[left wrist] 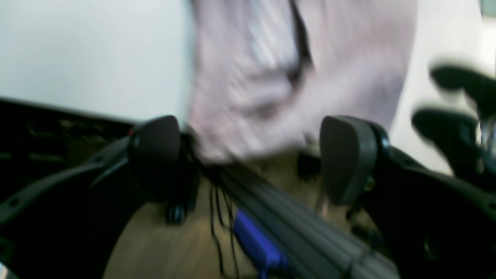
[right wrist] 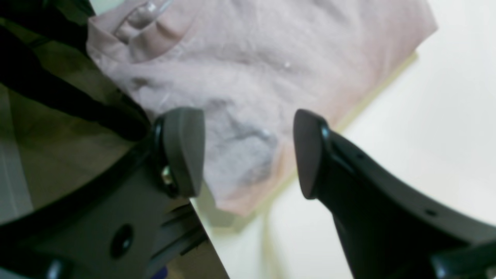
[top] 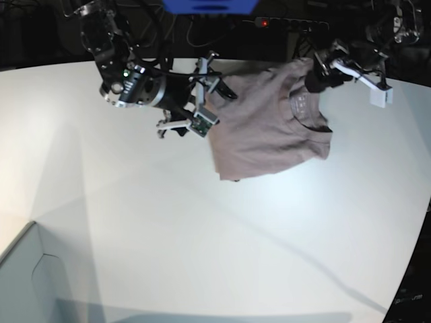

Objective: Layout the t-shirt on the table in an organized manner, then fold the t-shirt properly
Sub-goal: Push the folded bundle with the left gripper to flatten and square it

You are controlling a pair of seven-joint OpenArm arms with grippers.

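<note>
The mauve t-shirt (top: 269,124) lies folded near the far edge of the white table (top: 202,235), flanked by the left gripper (left wrist: 252,155) and the right gripper (right wrist: 248,153), each with fingers spread apart above the cloth and holding nothing.

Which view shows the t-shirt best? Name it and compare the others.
The base view: the whole t-shirt lies on the white table at its far edge, outline and collar visible. The right wrist view shows a large part of the shirt up close at the table edge. The left wrist view shows part of it too, motion-blurred.
</note>
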